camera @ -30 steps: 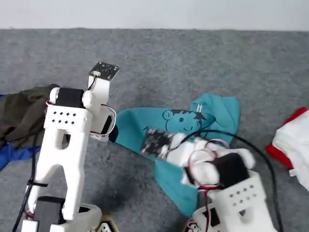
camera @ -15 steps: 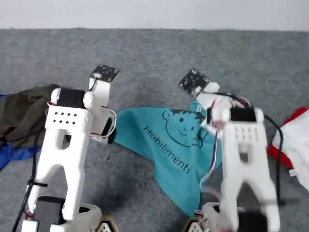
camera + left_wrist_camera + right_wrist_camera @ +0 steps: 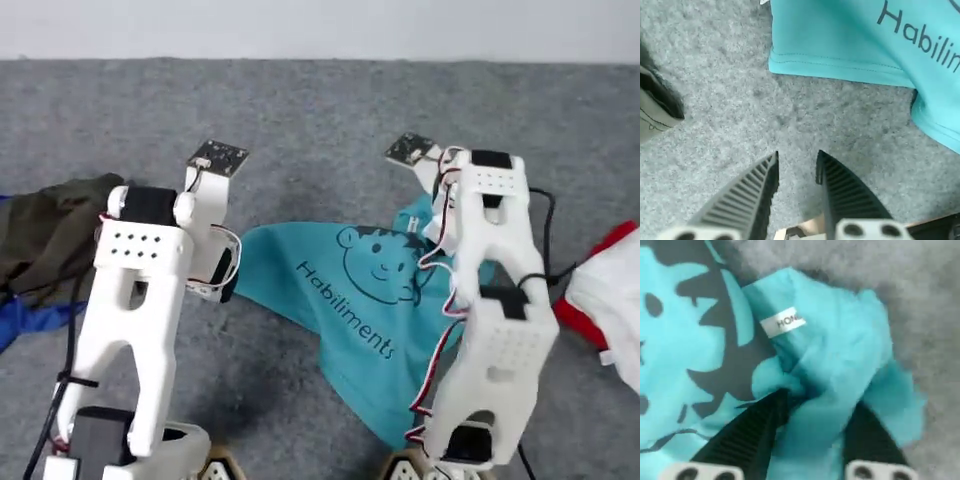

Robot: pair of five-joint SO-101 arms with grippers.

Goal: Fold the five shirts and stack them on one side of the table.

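The right tool [image 3: 817,437], spread open, straddles the bunched collar of the teal shirt [image 3: 840,350]; the left tool [image 3: 796,172], also open, sits just short of its hem.

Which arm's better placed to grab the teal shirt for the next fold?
Right. The right gripper has open fingers straddling bunched fabric at the collar of the teal printed shirt; the left gripper hovers over bare grey carpet beside the hem, touching nothing.

We saw bright, even light across the table [image 3: 320,110]. Soft shadows darkened it at the lower left.
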